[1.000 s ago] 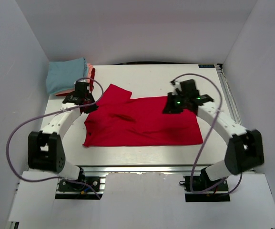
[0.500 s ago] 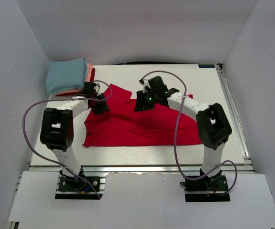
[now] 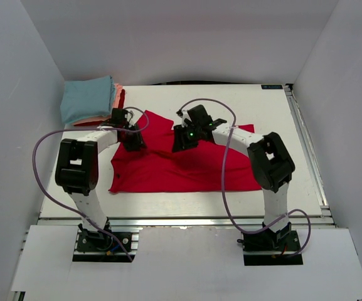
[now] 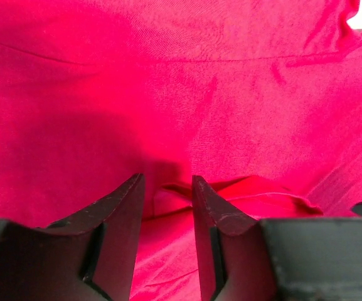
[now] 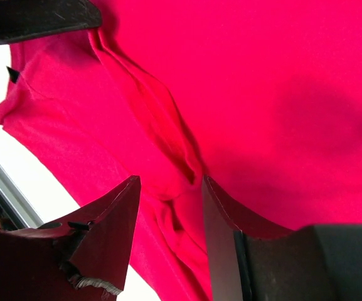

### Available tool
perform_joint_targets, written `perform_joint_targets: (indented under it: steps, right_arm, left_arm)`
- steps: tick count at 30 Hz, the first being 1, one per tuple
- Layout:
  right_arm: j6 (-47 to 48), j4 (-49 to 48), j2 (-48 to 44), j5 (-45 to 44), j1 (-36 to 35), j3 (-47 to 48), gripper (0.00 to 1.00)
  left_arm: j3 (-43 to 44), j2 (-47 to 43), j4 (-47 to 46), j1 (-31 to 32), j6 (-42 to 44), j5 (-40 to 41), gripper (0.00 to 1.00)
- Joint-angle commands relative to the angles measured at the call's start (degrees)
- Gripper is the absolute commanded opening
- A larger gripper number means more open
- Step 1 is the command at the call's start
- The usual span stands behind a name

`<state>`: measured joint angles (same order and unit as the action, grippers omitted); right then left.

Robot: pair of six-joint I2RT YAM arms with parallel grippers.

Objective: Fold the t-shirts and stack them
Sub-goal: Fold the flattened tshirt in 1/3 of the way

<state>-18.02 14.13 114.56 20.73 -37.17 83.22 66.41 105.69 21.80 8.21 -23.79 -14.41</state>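
Top view: the red shirt (image 3: 187,169) lies spread on the table (image 3: 275,106), front edge straight, far edge rumpled, one sleeve pointing away from the arms. A folded stack (image 3: 88,100), light blue on top with pink and red edges showing under it, sits just beyond the shirt's far-left corner. The left gripper (image 3: 133,139) is down on the shirt's left shoulder. The right gripper (image 3: 181,139) is down over the shirt's body, in from the far edge, near the sleeve's armpit. How the jaws stand is too small to read here.

Left wrist: red shirt (image 4: 181,94) fills the view. The left gripper (image 4: 166,182) has its jaws slightly apart, with a small raised pleat lying just past the tips, not pinched.

Right wrist: the right gripper (image 5: 170,182) also has its jaws apart, and a long ridge of the shirt (image 5: 281,94) runs toward the gap without being clamped.

The cloth looks light, limp and thin. It wrinkles at a touch and would likely drag and bunch if pushed. A pinch at a hem, shoulder seam or raised ridge should hold better than one on flat cloth, and both grippers taking matching points would keep the fold even.
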Motion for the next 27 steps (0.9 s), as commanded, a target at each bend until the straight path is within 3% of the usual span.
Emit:
perform_joint_targets:
  steps: [1,10,16,19,21,22,23,25,27]
  right_arm:
    - [0.00,-1.65,1.01,0.27,-0.89,2.12,0.51]
    - [1.41,-0.69,2.86,-1.13,-1.68,1.68,0.52]
    - [2.03,-0.16,4.35,-2.19,-1.94,1.24,0.49]
    - [1.94,-1.03,4.97,-2.36,-1.94,1.24,0.36]
    - [1.85,-1.47,5.49,-2.36,-2.03,1.59,0.06]
    - [1.76,-1.56,5.23,-3.06,-2.03,1.68,0.00]
    - [1.76,-1.82,4.97,-3.24,-2.21,1.68,0.00]
    - [1.59,-2.52,3.83,-4.11,-2.38,1.33,0.00]
    - [1.93,-2.88,2.86,-4.12,-2.47,1.33,0.00]
  left_arm:
    - [1.26,0.13,-0.36,-0.21,0.06,-1.67,0.46]
    - [1.18,1.45,-1.23,-0.21,-0.64,-2.37,0.42]
    - [1.53,1.45,-2.03,-0.12,-0.99,-3.07,0.26]
    - [1.70,1.54,-1.85,-0.12,-0.91,-3.16,0.23]
    - [1.97,1.63,-1.85,-0.12,-0.91,-3.25,0.20]
    - [2.14,1.63,-1.76,-0.12,-0.91,-3.34,0.18]
    - [2.40,1.63,-1.59,-0.12,-0.82,-3.51,0.09]
    - [3.19,1.19,-1.24,0.05,-0.38,-3.52,0.00]
    - [4.07,0.84,0.16,0.05,0.41,-3.17,0.00]
